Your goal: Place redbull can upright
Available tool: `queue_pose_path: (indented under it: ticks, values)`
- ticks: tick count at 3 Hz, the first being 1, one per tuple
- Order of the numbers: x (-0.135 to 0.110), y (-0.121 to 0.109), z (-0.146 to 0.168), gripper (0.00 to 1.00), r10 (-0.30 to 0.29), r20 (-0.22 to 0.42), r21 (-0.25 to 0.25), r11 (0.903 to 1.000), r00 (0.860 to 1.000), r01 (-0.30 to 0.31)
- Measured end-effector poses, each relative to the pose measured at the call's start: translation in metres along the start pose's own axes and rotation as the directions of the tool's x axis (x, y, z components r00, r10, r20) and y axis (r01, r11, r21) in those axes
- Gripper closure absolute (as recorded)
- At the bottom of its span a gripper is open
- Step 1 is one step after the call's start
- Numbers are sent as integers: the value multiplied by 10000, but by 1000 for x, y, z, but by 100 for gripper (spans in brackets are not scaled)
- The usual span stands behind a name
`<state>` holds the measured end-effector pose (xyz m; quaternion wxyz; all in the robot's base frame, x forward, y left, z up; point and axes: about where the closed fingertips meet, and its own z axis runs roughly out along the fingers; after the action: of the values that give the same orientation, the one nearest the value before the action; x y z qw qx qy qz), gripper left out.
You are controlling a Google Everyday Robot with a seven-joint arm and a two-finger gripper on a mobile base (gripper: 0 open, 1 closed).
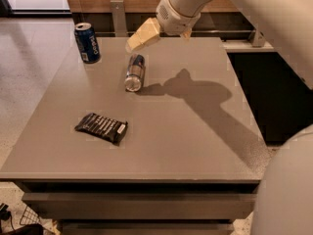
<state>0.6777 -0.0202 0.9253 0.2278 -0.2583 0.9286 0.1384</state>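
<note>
1. The redbull can (134, 72) is slim and silver, with dark blue patches and shiny ends.
2. It lies on its side on the counter (195, 141), in the far left part, with one silver end turned toward the camera.
3. The hand (134, 42) hovers just over the can's far end; they do not touch.

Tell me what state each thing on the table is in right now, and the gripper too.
redbull can: lying on its side, not held.
blue Pepsi can: standing upright at the table's far left corner.
dark snack packet: lying flat near the front left.
gripper: in the air by the redbull can's far end, holding nothing.
</note>
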Motion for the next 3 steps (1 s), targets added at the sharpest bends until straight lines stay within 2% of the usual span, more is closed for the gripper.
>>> queue_pose_path:
  ticks: [1, 2, 3]
  values:
    - [-13, 1, 23, 0, 277, -454, -8, 9996, 9986, -277]
    - [-20, -4, 40, 0, 930, -1024, 331, 9954, 9904, -901]
    - [-19, -12, 51, 0, 1786, -1528, 1053, 9809, 9720, -1636]
